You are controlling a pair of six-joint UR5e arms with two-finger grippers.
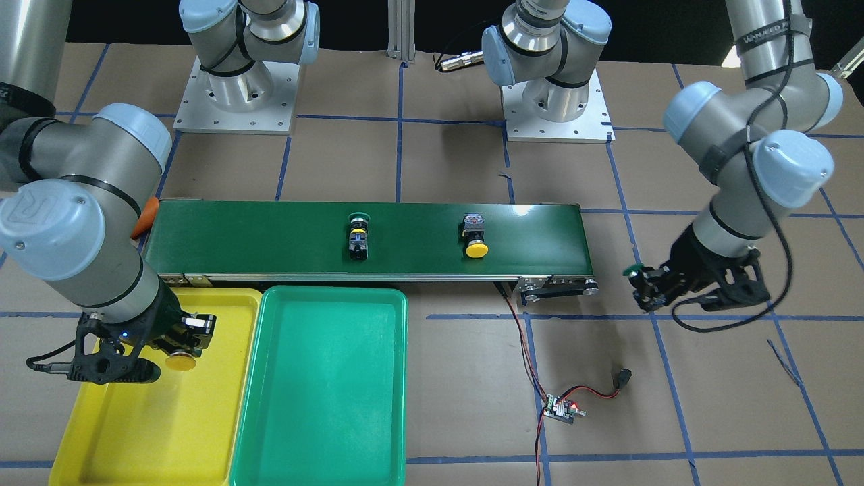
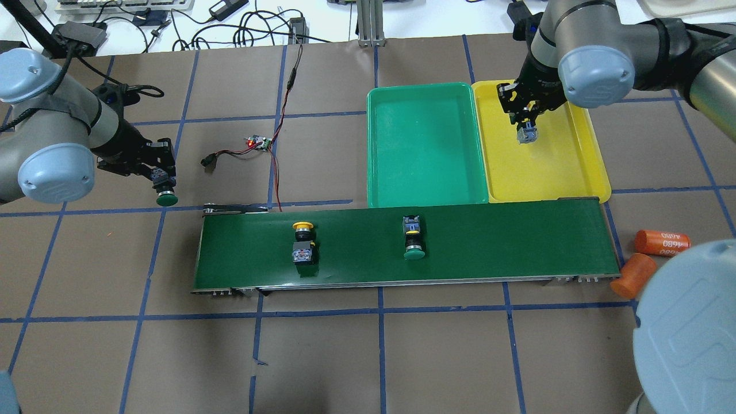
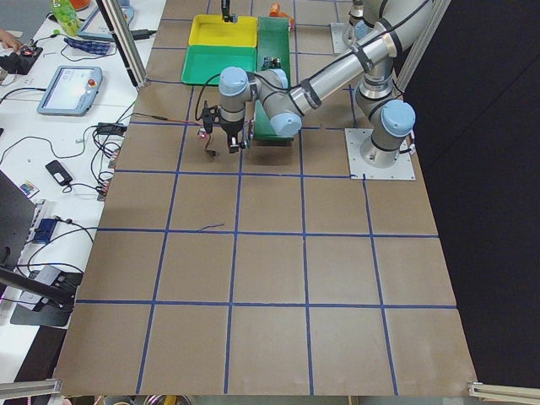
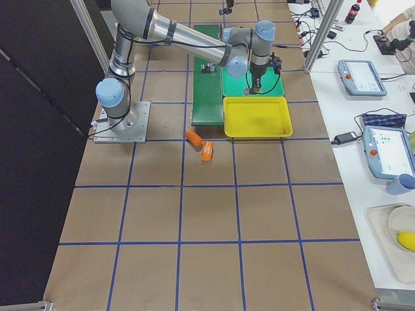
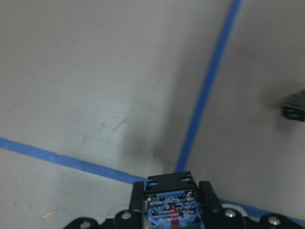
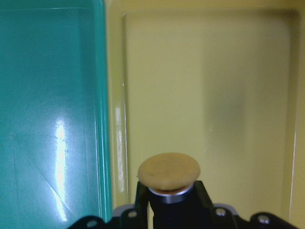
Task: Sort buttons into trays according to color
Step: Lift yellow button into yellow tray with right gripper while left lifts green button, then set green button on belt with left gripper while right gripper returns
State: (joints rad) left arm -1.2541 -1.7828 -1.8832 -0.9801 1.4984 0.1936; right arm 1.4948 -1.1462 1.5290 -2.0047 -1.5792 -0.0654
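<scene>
My left gripper (image 2: 160, 181) is shut on a green-capped button (image 2: 167, 199) and holds it above the bare table, off the belt's end; the button's body shows between the fingers in the left wrist view (image 5: 171, 209). My right gripper (image 2: 525, 122) is shut on a yellow-capped button (image 1: 181, 362) and holds it over the yellow tray (image 2: 552, 172); its cap shows at the bottom of the right wrist view (image 6: 168, 170). The green tray (image 2: 425, 149) lies beside the yellow one. A yellow-capped button (image 2: 303, 238) and a green-capped button (image 2: 414, 237) lie on the belt.
The long dark-green conveyor belt (image 2: 506, 241) runs across the table in front of the trays. Two orange cylinders (image 2: 662, 241) lie off its right end. A small controller board (image 2: 259, 142) with red and black wires lies near the left arm.
</scene>
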